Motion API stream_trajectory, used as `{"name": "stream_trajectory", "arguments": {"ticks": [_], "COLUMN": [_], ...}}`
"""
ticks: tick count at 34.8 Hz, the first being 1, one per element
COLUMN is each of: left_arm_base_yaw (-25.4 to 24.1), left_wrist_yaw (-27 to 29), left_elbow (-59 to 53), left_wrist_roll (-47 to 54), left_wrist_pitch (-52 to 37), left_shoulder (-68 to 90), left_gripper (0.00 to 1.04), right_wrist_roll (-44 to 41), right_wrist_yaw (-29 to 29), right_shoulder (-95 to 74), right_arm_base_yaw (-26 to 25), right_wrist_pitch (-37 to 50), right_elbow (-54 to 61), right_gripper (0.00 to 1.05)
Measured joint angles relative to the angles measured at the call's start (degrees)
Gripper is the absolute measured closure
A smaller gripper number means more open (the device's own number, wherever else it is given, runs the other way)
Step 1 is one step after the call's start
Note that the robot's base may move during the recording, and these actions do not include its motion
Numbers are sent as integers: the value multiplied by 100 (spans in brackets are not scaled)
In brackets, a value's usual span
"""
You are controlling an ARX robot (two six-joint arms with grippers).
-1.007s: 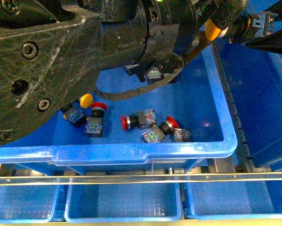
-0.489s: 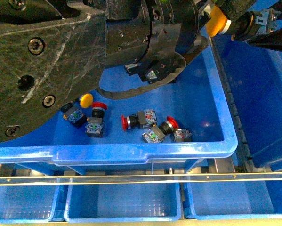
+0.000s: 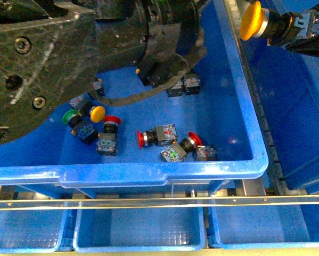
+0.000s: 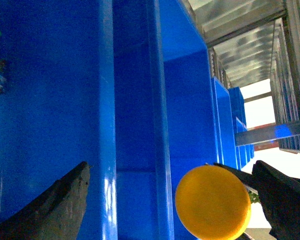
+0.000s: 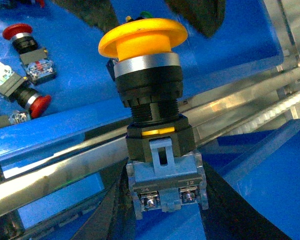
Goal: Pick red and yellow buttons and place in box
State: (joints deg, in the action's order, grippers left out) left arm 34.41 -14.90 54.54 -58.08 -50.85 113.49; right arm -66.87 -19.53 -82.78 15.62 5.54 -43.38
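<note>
My right gripper (image 3: 304, 25) is shut on the grey contact block of a yellow button (image 3: 253, 20), held sideways above the rim between the two totes at the top right. The right wrist view shows that yellow button (image 5: 144, 60) upright between the dark fingers (image 5: 114, 210). The box (image 3: 303, 122) is the deep blue tote on the right. In the middle tote (image 3: 148, 172) lie another yellow button (image 3: 97, 113) and three red buttons (image 3: 112, 124) (image 3: 143, 138) (image 3: 193, 141). My left gripper (image 4: 171, 167) is open; a yellow cap (image 4: 213, 201) shows in its gap, untouched.
My left arm (image 3: 52, 58) covers the middle tote's far left part. A green button (image 3: 70, 117) and two dark buttons (image 3: 183, 85) also lie in that tote. Shallow blue trays (image 3: 138, 229) sit in front, below a metal rail (image 3: 159, 202).
The right gripper has carried the yellow button rightward over the rim. The left arm has drawn back and left, uncovering the green button and more of the tote floor.
</note>
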Motion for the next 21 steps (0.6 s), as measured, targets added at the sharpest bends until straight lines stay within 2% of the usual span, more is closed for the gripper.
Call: {"name": "stream_trajectory", "arguments": {"ticks": [12,21], "left_arm_base_yaw": [-557,-1019], "left_wrist_yaw": [-79,-39], "left_elbow": [-398,-1279], "left_wrist_roll": [-7,247], "left_wrist_pitch": [-199,-356], "left_shoulder": [-46,-713], "left_gripper": [8,8], "right_wrist_roll": [-2,11], "right_wrist_yaw": [4,7], "right_shoulder": [20,22], "right_arm_base_yaw": [-66,-157], "right_wrist_pitch": [-7,-7], "right_elbow": [35,44], "right_gripper": [78,78]}}
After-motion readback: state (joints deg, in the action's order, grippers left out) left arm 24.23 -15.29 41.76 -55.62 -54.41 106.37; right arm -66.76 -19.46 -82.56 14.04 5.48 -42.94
